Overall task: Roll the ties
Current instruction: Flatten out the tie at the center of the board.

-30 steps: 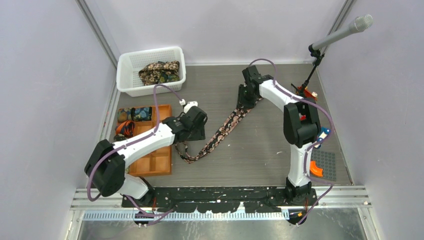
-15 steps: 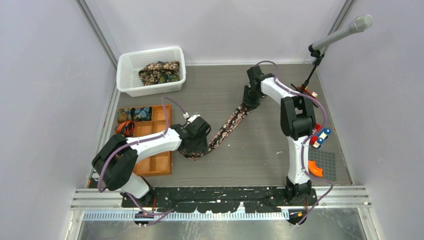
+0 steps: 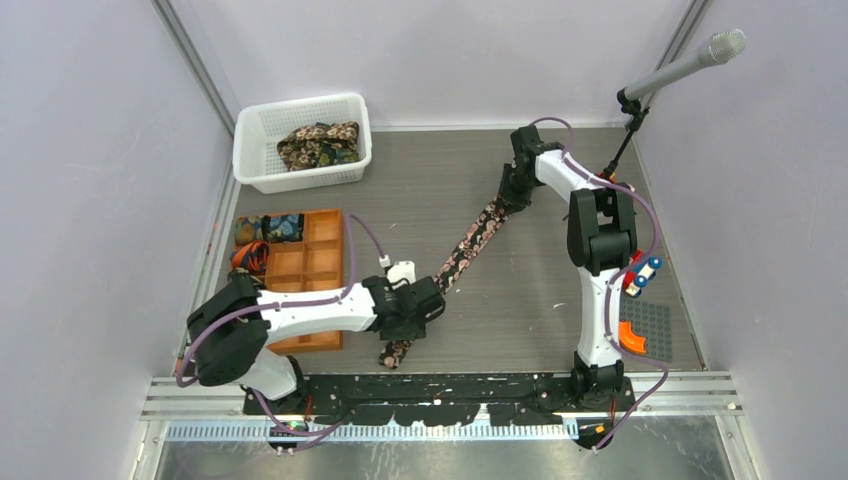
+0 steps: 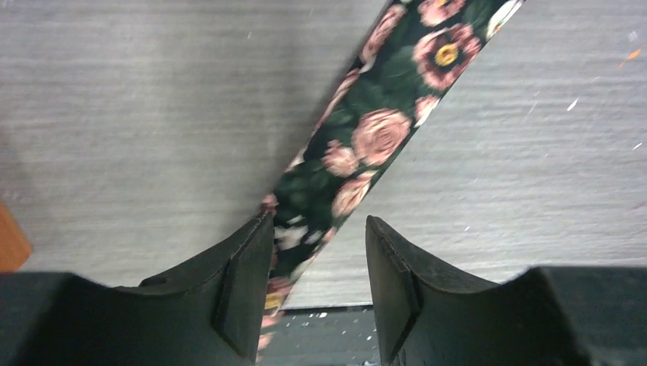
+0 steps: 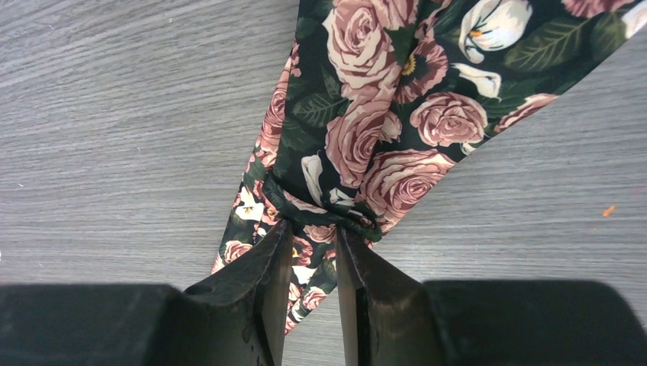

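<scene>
Clutter is found only at the edges of the grey wood-grain bench (image 3: 560, 290). A white plastic mesh basket (image 3: 300, 178) is placed at the far left corner, and a heap of brown-gold printed ties (image 3: 318, 143) is seen inside it. Nearer, an orange tray (image 3: 322, 265) with square compartments is set beside the left arm; two rolled ties (image 3: 268, 229) are lodged in its far compartments. A microphone (image 3: 690, 62) on a stand is raised over the far right corner, and a grey studded plate (image 3: 655, 322) is laid at the right edge. Across the middle, the black tie (image 3: 470, 240) is stretched diagonally from far right to near left.

The right tool (image 5: 313, 232) is nearly pressed together, and the far part of the tie is pinched and bunched between its fingers. The left tool (image 4: 319, 229) is spread about halfway; the near part is passed between its fingers and lies against one of them, while a gap is seen at the other. The cloth is smooth and flat, printed with pink and cream roses and green leaves. The fingers are made of matte black plastic.
</scene>
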`<act>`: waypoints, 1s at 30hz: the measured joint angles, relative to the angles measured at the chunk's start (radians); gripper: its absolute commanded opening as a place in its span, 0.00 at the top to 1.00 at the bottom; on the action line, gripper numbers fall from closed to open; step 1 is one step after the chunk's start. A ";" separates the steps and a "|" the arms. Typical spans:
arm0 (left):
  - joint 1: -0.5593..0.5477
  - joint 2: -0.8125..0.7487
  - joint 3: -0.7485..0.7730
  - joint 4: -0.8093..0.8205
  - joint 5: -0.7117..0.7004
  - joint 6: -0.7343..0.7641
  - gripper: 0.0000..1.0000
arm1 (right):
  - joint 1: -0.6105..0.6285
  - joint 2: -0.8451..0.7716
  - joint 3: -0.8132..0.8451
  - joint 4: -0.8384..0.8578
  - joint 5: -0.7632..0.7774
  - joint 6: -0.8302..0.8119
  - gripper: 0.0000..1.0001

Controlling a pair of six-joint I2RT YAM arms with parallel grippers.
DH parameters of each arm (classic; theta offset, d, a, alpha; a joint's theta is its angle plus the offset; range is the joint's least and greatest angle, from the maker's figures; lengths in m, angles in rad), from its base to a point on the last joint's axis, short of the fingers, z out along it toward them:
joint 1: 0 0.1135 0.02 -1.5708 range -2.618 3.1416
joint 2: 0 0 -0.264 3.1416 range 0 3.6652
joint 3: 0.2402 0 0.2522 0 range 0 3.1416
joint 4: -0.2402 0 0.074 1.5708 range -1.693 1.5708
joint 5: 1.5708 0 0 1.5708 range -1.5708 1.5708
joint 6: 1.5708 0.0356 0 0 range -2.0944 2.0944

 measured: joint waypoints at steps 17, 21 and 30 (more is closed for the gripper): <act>-0.256 -0.108 0.185 -0.431 -0.220 -0.233 0.30 | 0.021 -0.027 -0.031 0.012 0.011 -0.006 0.64; -0.256 -0.266 0.112 -0.454 -0.282 -0.235 0.26 | 0.037 -0.054 -0.038 -0.013 0.017 -0.011 0.61; -0.256 -0.740 -0.239 -0.290 -0.382 -0.113 0.06 | 0.076 -0.228 -0.064 -0.034 0.043 -0.013 0.55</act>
